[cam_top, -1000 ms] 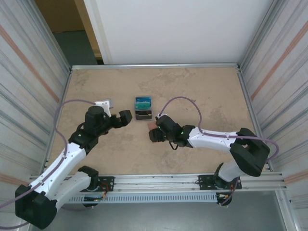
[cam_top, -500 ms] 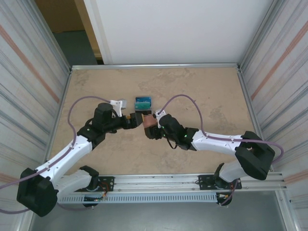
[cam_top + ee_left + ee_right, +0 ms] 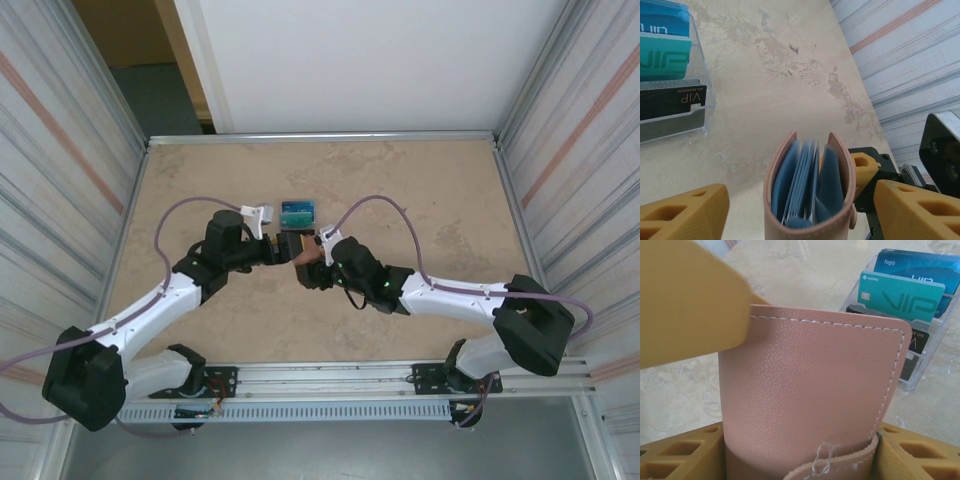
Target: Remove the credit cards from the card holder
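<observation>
Left gripper [image 3: 283, 250] has come in and narrowed, jaws unclenched astride card holder [image 3: 812, 227] | right gripper [image 3: 800, 460] clamps card holder upright | credit cards [image 3: 802, 180] inside, between left fingers | risk: pinching leather walls, not a card, drags card holder loose

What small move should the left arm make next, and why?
Probably narrow the left gripper and ease it forward onto the credit cards. The right gripper grips the card holder upright with its open mouth toward the left fingers, which flank it without touching; blue card edges show inside.
</observation>
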Controlling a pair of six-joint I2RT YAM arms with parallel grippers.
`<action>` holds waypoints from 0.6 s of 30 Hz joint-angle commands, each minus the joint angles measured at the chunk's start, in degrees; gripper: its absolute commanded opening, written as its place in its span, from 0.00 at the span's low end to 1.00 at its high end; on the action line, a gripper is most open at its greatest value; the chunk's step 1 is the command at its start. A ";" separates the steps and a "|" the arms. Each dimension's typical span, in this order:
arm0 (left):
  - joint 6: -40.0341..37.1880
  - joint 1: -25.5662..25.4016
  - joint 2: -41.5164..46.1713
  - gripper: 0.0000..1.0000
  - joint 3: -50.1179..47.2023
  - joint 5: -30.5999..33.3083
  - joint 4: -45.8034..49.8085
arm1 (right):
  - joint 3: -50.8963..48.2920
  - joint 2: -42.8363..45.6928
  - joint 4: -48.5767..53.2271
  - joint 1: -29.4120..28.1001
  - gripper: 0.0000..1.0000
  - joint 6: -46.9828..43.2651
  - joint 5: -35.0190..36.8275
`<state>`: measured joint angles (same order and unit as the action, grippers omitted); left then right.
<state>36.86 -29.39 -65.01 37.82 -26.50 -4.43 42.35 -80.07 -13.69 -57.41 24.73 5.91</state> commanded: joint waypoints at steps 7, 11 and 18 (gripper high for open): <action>2.63 -0.53 -2.34 0.59 0.46 -4.05 -6.01 | 3.04 2.65 -2.11 -0.73 0.64 -2.06 0.19; 2.78 -0.52 -2.43 0.46 0.48 -4.62 -6.38 | 3.23 2.49 -2.08 -0.78 0.64 -2.07 0.70; 1.92 -0.52 -2.54 0.19 0.43 -6.27 -7.00 | 3.36 2.47 -2.34 -0.47 0.66 -1.53 0.12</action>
<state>39.22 -29.50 -67.42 37.82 -29.65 -9.30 43.31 -79.46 -13.74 -57.80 24.32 5.98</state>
